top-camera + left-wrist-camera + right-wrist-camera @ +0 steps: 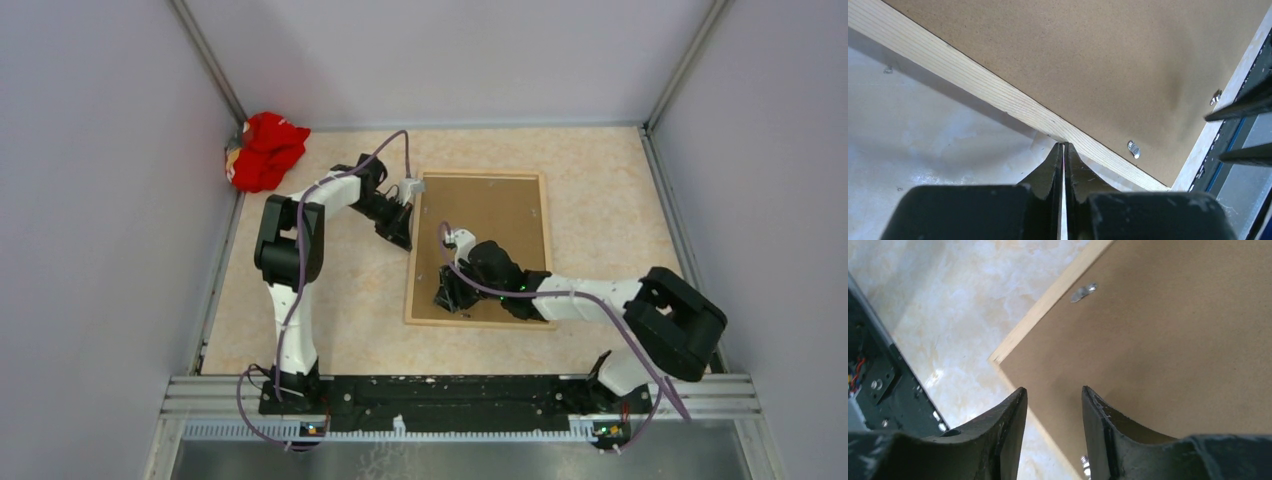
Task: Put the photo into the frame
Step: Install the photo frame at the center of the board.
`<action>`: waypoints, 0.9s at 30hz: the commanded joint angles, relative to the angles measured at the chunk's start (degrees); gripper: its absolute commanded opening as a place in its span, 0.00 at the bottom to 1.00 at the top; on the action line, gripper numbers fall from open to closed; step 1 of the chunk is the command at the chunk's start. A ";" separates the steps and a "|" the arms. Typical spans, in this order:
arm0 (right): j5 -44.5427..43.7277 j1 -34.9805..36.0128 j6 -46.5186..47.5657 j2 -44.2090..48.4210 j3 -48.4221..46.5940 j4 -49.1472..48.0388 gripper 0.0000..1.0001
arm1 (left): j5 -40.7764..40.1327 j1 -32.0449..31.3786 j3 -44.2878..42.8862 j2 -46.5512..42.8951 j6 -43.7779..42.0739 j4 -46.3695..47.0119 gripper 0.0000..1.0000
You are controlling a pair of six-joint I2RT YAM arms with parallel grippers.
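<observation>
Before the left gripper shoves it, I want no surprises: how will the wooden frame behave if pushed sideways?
Probably slides rather than tips: the frame lies flat on the smooth table. Likely moves as one stiff piece, since the backing board sits inside its rails under metal tabs. Pushed off-centre, where the left gripper sits, it may swivel.

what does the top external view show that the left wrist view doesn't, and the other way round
Only the top external view shows the red cloth in the far-left corner and the whole left arm and right arm.

Only the left wrist view shows close up the small metal tabs and the shut left tool, its tips at the frame's wooden edge.

Both views show the frame and the brown backing board lying in it.
</observation>
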State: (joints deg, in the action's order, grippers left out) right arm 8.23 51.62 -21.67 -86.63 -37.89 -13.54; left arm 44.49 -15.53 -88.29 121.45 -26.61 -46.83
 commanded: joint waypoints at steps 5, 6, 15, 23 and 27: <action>0.34 5.31 -0.36 11.93 3.64 10.10 0.19 | -2.93 -0.29 -1.35 1.12 -1.59 -1.12 0.06; 0.05 5.60 -0.96 12.79 4.38 10.76 0.13 | -3.01 -0.29 -1.42 1.13 -1.59 -1.28 0.06; -5.15 5.87 -4.70 16.04 9.29 13.36 0.00 | -3.09 -0.29 -1.95 1.30 -1.58 -1.86 0.05; -5.53 5.86 -6.84 17.68 10.91 12.08 0.00 | -3.09 -0.29 -1.90 1.75 -1.70 -2.03 0.04; -5.46 5.73 -7.76 20.17 11.53 12.09 0.00 | -2.97 -0.29 -1.98 1.96 -1.86 -2.12 0.04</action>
State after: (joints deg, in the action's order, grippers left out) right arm 3.16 56.95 -27.92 -69.71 -26.61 0.51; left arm 43.62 -15.75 -89.21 121.80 -27.11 -48.10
